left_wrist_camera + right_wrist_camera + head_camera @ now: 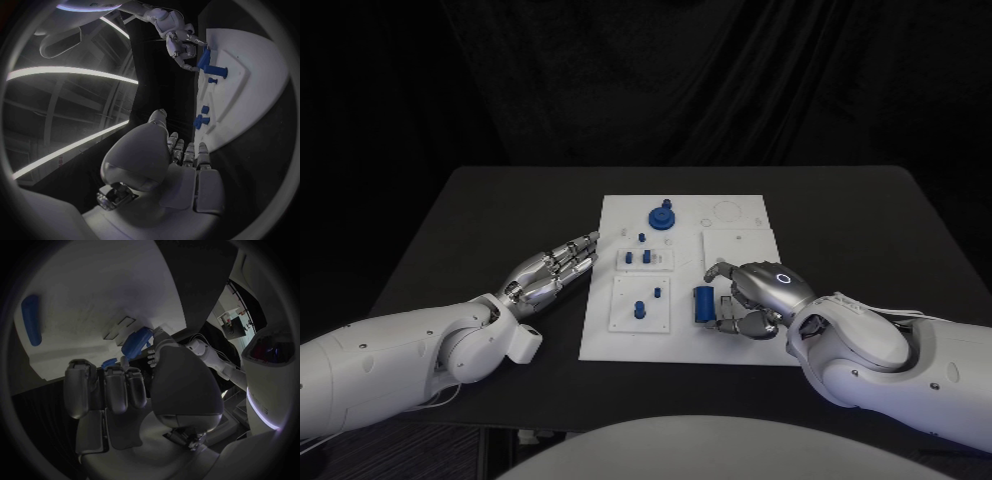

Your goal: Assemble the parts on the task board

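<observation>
The right hand (756,298) is raised over the near right part of the white task board (740,350), its fingers partly closed above a blue cylinder part (705,303) that lies on the board. The left hand (550,271) hovers above the black bench (488,220) just beside the board's left edge, fingers straight and apart, holding nothing. Beyond the right hand's fingertips stand small blue pegs (640,258) and a round blue knob (662,216).

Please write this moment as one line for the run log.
right hand: above blue cylinder | left hand: open, above table beside task board
</observation>
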`<state>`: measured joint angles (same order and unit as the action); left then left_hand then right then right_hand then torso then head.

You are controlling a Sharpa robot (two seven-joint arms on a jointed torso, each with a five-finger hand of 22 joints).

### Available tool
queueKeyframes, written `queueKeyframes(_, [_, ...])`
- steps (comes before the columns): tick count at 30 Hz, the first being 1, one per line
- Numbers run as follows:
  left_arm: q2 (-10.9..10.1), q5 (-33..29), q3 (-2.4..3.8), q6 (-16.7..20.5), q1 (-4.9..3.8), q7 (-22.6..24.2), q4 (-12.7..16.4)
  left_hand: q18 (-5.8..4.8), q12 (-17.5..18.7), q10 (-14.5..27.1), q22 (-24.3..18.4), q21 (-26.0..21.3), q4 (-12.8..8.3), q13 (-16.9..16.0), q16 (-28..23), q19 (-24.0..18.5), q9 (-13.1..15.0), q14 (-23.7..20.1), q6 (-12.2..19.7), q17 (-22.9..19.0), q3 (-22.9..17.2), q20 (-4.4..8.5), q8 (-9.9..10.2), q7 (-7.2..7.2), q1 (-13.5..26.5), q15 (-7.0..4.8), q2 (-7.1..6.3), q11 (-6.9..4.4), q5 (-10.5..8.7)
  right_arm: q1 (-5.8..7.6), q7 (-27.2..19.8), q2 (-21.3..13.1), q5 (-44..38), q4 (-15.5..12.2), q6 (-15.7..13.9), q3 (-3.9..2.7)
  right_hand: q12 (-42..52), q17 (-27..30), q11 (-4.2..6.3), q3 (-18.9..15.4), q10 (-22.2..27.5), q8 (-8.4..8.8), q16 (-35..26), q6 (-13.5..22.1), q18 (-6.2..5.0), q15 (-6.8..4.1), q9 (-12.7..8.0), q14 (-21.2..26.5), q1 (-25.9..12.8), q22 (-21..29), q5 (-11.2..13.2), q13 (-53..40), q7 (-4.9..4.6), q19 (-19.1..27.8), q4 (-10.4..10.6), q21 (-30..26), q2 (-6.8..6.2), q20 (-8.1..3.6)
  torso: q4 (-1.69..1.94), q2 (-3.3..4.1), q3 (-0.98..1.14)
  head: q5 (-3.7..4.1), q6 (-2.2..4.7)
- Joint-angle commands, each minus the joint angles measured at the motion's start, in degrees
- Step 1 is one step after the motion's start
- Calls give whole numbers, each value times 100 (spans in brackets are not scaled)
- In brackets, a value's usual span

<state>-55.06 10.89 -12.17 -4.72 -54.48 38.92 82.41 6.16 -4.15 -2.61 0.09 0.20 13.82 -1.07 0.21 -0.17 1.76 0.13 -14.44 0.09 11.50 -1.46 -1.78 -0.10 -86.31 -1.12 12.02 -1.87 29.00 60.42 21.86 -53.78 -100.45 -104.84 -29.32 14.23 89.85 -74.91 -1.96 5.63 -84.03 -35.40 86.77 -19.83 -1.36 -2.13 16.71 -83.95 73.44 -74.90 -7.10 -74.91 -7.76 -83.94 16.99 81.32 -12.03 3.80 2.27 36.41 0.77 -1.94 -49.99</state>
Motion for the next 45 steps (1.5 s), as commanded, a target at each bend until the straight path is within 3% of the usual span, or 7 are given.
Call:
queueKeyframes(1, [19, -27, 5, -104, 7, 416, 2, 35, 0, 10, -9, -20, 2, 1, -21, 17, 7, -13, 2, -9, -38, -50, -5, 40, -66, 53, -13, 46, 17, -22, 220, 42, -120, 32, 47, -2, 15, -860, -40, 96, -597, -92, -32, -38, -95, 37, -30, -462, 50, -1198, -125, -1509, -41, -206, -9, -38, 117, 56, 3, -10, -2, 0, -1])
queueKeyframes(11, [42, -27, 5, -149, 9, 386, -20, 38, 1, 11, -9, -20, -10, 1, -21, 17, 6, -13, 4, -9, -52, -79, -5, 52, -67, 80, -9, 57, 18, -61, 192, 134, -123, 118, 57, -2, 15, -831, -46, 220, -597, -291, -48, -145, -106, 44, -71, -454, 249, -1185, -353, -1509, -35, -187, -37, -86, 274, 65, 8, -12, -6, -13, -1])
queueKeyframes(18, [54, -27, 5, -162, 11, 383, -31, 39, 1, 11, -9, -20, -12, 1, -21, 17, 6, -13, 5, -9, -54, -84, -4, 56, -67, 85, -9, 58, 17, -67, 110, 141, -123, 117, -47, -2, 15, -842, -27, 280, -597, -619, -40, -368, -104, 30, -40, -457, 379, -1190, -658, -1509, 4, -195, -74, -81, 394, 55, 11, -13, -3, -13, -1])
queueKeyframes(22, [60, -27, 5, -171, 13, 380, -38, 41, 5, 14, -9, -20, -17, 2, -21, 17, 6, -13, 6, -9, -60, -95, -4, 62, -66, 94, -7, 62, 18, -69, 47, 134, -123, 98, -134, -2, 15, -866, -2, 327, -597, -837, -25, -472, -96, 8, -16, -465, 478, -1202, -1293, -1509, 33, -213, -122, -51, 429, 34, 5, -13, 0, -16, -1])
queueKeyframes(29, [67, -27, 5, -180, 14, 380, -45, 41, 5, 14, -9, -20, -17, 2, -21, 17, 6, -13, 6, -9, -60, -95, -4, 62, -66, 94, -7, 62, 18, -70, -38, 82, -124, 25, -292, -3, 15, -886, 10, 393, -597, -950, -13, -551, -91, -4, -52, -471, 445, -1208, -2035, -1509, 45, -223, -80, -36, 456, 21, -2, -15, -3, -49, -1])
queueKeyframes(39, [60, -27, 5, -183, 17, 378, -57, 44, -1, 11, -8, -19, -21, 0, -21, 17, 5, -13, 14, -9, -67, -104, -3, 67, -65, 100, -4, 71, 16, -68, -134, -90, -123, -157, -547, -4, 15, -904, 49, 821, -597, -802, 0, -628, -88, -29, -310, -475, 93, -1214, -3638, -1509, 55, -234, -48, -22, 421, -12, 4, -14, 1, -59, -1])
queueKeyframes(45, [61, -27, 5, -184, 17, 374, -62, 46, -2, 10, -7, -19, -22, 0, -21, 17, 5, -13, 12, -9, -69, -108, -3, 69, -63, 101, -3, 77, 14, -68, -111, -158, -123, -219, -475, -4, 15, -906, 66, 1013, -597, -682, 2, -583, -89, -50, -413, -476, -50, -1213, -4051, -1509, 58, -232, -43, -26, 380, -22, 4, -11, 3, -53, -1])
